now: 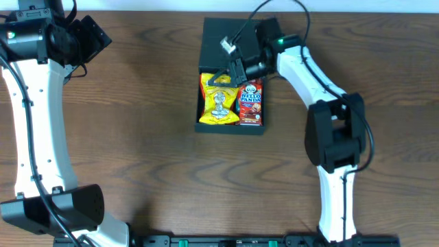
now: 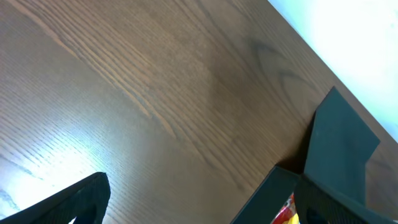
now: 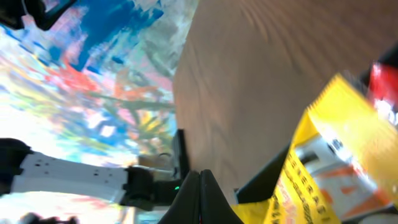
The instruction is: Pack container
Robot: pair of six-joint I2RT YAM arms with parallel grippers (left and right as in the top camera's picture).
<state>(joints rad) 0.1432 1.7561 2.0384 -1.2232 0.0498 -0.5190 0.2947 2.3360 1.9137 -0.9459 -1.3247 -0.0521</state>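
Yellow pack [image 1: 218, 106] abuts red box [image 1: 251, 103] inside container [image 1: 219, 36], closed right gripper [image 1: 221, 77] above.

Overhead faces straight down; left wrist, high and oblique, shares the container [image 1: 215, 46].

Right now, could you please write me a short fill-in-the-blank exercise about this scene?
The container holds a yellow bag and a ____ Hello Panda box.
The right gripper is ____ over the yellow bag's top end.
The left gripper stands ____, far from the container.
Missing words: red; shut; open.
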